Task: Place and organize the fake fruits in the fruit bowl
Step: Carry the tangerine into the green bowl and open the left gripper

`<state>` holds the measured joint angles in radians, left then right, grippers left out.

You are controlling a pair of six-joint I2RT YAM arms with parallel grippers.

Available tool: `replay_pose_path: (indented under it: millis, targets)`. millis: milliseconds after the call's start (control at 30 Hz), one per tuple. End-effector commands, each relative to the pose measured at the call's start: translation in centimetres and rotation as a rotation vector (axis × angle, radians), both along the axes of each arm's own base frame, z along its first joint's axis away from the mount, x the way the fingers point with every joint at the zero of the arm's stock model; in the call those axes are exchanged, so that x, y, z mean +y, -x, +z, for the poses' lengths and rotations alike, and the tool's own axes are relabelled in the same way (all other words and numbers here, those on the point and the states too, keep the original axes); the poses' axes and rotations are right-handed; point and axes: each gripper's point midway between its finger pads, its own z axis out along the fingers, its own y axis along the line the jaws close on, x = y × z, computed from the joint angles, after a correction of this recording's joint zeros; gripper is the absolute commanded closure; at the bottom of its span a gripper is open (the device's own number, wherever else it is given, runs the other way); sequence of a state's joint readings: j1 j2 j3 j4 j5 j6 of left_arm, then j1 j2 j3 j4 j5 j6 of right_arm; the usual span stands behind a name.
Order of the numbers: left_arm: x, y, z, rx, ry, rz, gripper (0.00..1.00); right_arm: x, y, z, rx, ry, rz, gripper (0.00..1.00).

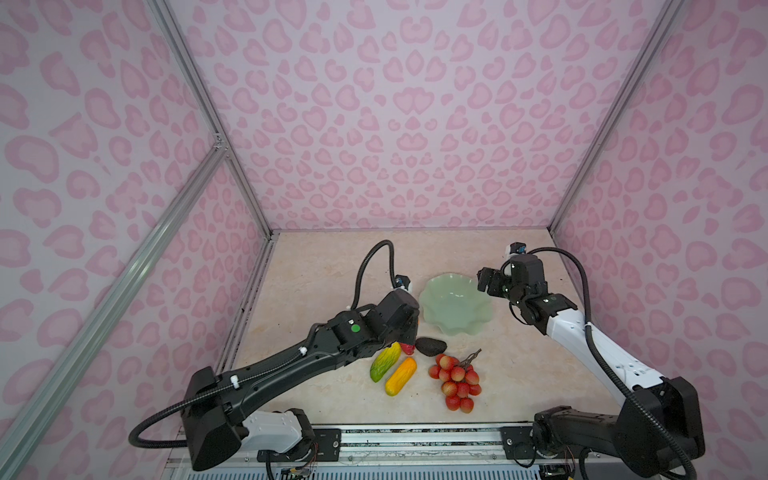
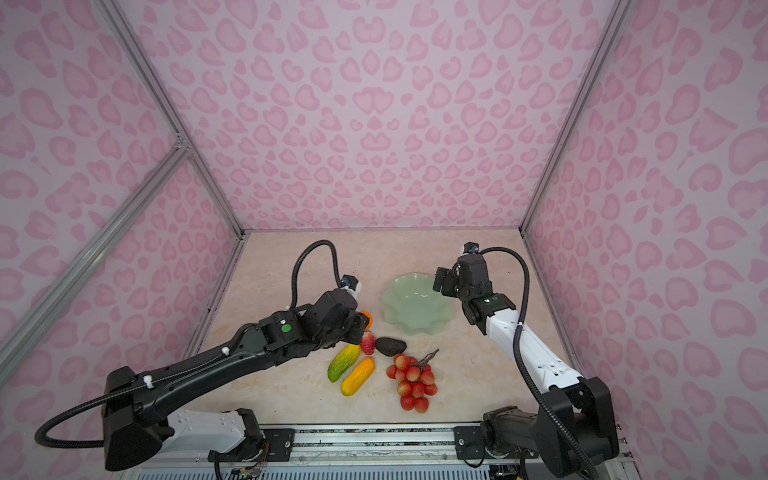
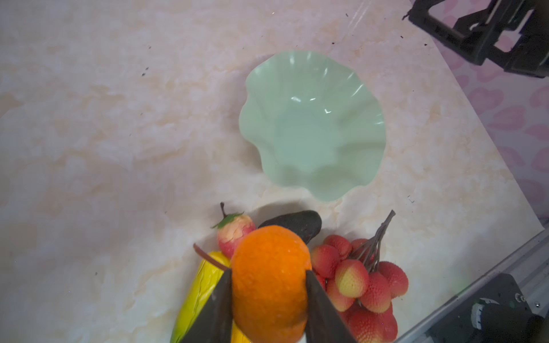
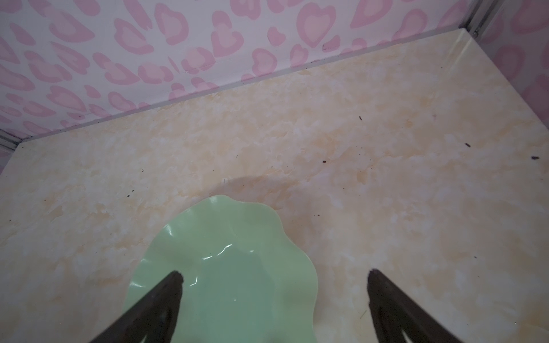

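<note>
- The left tool (image 3: 269, 271) is clamping the orange (image 3: 267, 252), one dark finger pressing each side. The fruit is clear of the counter (image 1: 316, 270).
- The right tool (image 4: 274, 273) is hanging over the far right edge of the fruit bowl (image 4: 225, 267), jaws standing wide apart and gripping nothing.
- The bowl is sitting empty towards the back of the counter, with the fruits grouped just in front of it.
- The yellow-green oblong (image 1: 385, 361) and the yellow-orange oblong (image 1: 401, 376) are lying side by side. Their long axes are running parallel, near-left to far-right, with the green end pointing nearest.
- The avocado (image 1: 431, 346) is lying crosswise, its long axis running left to right, between the bowl and the lychee cluster (image 1: 457, 382).
- The cluster's stem is pointing far-right, towards the bowl.
- In a top view the orange (image 2: 366, 318) is peeking out past the left wrist, and the strawberry (image 2: 368, 344) is showing whole beside the avocado. In a top view from the neighbouring eye, the wrist is hiding the orange and leaving only a red sliver of strawberry.
- The left wrist view alone is showing the strawberry's green cap, turned away from the orange.
</note>
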<state>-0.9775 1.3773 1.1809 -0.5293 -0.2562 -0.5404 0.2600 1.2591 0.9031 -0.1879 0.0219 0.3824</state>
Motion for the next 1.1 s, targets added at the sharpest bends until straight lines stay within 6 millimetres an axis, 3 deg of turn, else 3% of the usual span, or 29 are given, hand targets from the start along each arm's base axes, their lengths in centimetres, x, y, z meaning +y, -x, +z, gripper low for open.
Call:
replay_pose_path:
  millis: [0, 100, 367, 500, 633, 700, 833, 933, 1067]
  targets:
    - [-3.6, -2.8, 0.8, -0.068, -0.025, -0.118, 0.63, -0.3, 1.0, -0.2, 0.005, -0.010, -0.010, 0.03]
    - [-5.8, -5.1, -0.2, -0.060, -0.039, -0.148, 0.63, -0.6, 1.6, -0.1, -0.022, -0.026, -0.021, 0.03]
    - [-9.4, -9.6, -7.6, 0.054, -0.099, -0.174, 0.62, -1.1, 2.3, -0.4, -0.017, -0.023, -0.025, 0.03]
    - [-10.7, -10.7, -10.9, 0.116, -0.138, -0.178, 0.63, -1.2, 2.2, -1.0, -0.004, -0.026, -0.028, 0.03]
    - [-11.4, -10.8, -12.1, 0.154, -0.112, -0.188, 0.49, -1.3, 2.0, -1.5, 0.009, -0.031, -0.030, 0.03]
    - [-11.3, -10.9, -11.6, 0.145, -0.101, -0.183, 0.38, -1.3, 2.0, -1.8, 0.019, -0.033, -0.031, 0.03]
    - [-11.5, -11.1, -8.3, 0.085, -0.046, -0.186, 0.32, -1.0, 2.0, -1.7, 0.021, -0.043, -0.016, 0.04]
    - [-11.2, -11.4, -3.5, 0.000, 0.023, -0.172, 0.31, 0.0, 2.2, -1.3, 0.024, -0.049, 0.035, 0.08]
    - [-9.0, -11.2, 4.5, -0.165, 0.104, -0.123, 0.29, 2.5, 3.2, -0.7, 0.037, -0.021, 0.144, 0.12]
